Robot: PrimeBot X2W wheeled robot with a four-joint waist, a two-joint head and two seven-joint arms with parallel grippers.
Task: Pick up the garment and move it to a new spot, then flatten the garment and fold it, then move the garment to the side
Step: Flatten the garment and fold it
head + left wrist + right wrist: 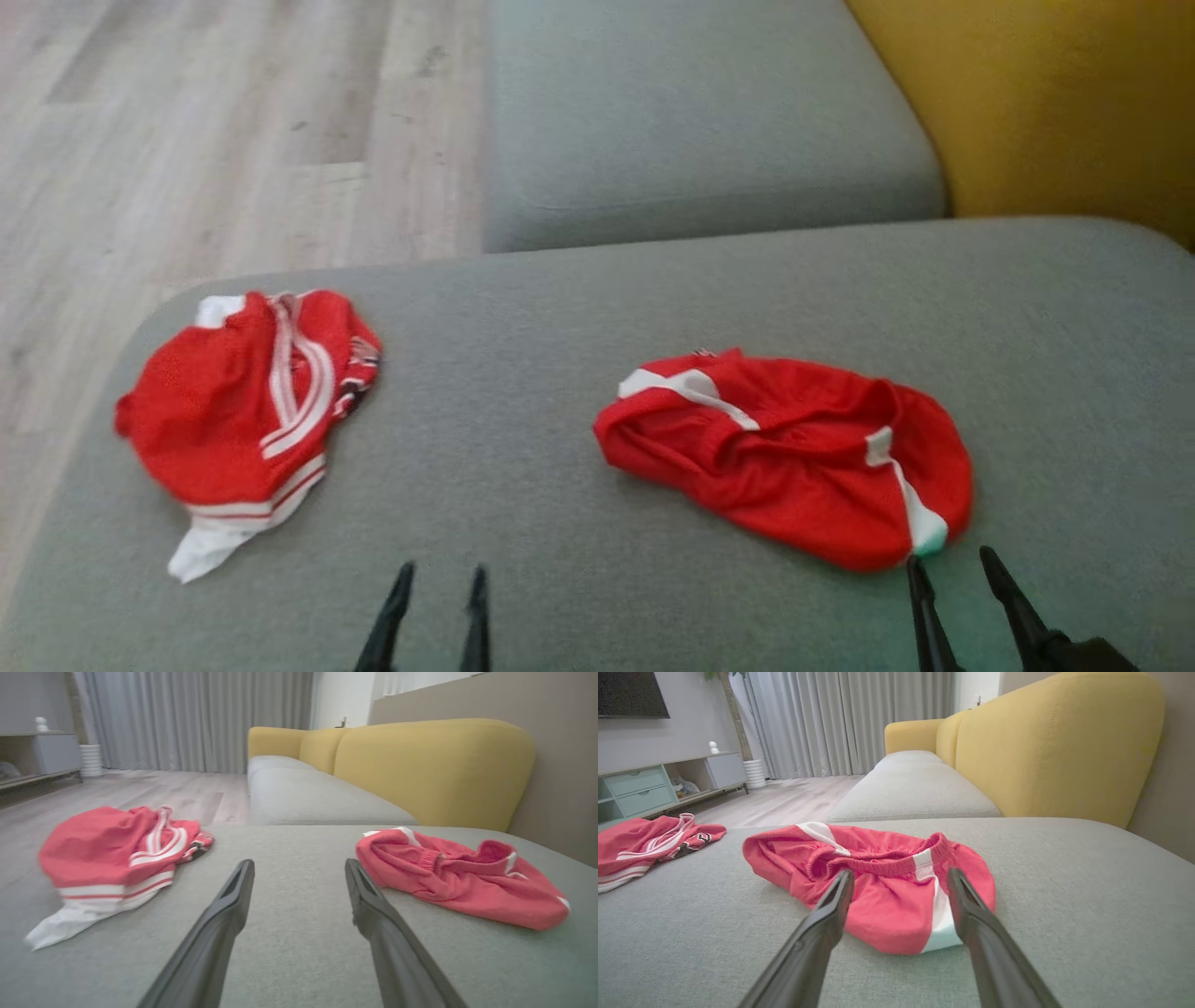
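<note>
Grey cushion [523,485], red shorts [794,457] beside open right gripper [948,557], red jersey [233,401] well apart — left gripper [442,567] open.

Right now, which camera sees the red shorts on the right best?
The right wrist view: the red shorts sit close and centred, waistband and white stripe clear. The head view shows them whole from above, a bit blurred; the left wrist view shows them off to one side.
</note>
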